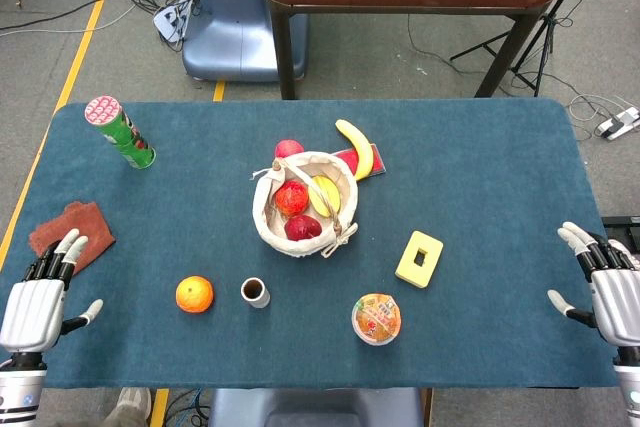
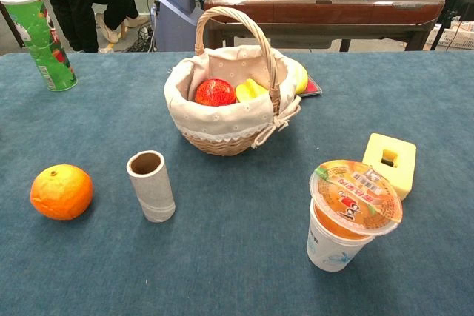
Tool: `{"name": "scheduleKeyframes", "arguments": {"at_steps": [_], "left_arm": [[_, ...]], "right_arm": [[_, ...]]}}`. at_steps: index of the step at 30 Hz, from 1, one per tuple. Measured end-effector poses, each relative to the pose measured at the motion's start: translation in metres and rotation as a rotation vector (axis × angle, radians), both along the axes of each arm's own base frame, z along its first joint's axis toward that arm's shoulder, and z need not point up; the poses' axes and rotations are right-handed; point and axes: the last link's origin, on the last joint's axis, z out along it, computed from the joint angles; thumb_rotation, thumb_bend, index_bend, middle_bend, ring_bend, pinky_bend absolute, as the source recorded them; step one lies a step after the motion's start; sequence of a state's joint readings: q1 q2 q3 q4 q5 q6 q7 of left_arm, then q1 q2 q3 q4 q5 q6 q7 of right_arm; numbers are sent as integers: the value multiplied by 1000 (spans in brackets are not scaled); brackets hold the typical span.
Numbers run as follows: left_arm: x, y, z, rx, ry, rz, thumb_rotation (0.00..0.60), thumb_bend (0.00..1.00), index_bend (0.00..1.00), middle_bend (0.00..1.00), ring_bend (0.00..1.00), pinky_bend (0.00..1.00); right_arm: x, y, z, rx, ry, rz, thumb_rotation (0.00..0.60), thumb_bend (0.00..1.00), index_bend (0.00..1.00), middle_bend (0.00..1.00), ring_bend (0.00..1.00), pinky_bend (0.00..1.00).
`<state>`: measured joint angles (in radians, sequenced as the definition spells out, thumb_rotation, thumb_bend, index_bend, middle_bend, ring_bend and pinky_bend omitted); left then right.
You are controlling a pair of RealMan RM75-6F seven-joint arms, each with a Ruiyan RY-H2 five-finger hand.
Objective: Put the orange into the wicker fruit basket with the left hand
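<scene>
Looking down from the head view, I see my left hand (image 1: 38,299) and right hand (image 1: 605,287) both empty, fingers spread, at the table's near corners. The orange (image 1: 194,294) sits at 8 o'clock from the wicker fruit basket (image 1: 272,230), a cardboard tube (image 1: 255,292) just beside it. A sealed cup (image 1: 376,318) and yellow block (image 1: 419,258) lie at 4 o'clock on the blue tablecloth (image 1: 480,177).

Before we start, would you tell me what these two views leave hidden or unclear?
- Left hand and right hand: absent from the chest view.
- Fruit behind the basket: chest view, mostly hidden by the basket.
- Brown cloth: outside the chest view.
- Cup's lid print: too small to read.
</scene>
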<state>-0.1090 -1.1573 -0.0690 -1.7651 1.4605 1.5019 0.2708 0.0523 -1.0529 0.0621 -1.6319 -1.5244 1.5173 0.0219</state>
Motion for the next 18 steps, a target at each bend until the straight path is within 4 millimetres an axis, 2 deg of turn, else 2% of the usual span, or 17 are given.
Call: {"name": "scheduleKeyframes", "arguments": {"at_steps": [10,18], "left_arm": [[2,2,-2,-45,-16,-32,600,217,99,0,92,182],[1,19,-14,-212,6,-96,600,217,99,15,94,182]], "right_arm": [[2,-1,7,-25,12,13,600,171,148,167,138,272],[4,-6,13,-40,31,30,600,171,148,167,138,272]]}}
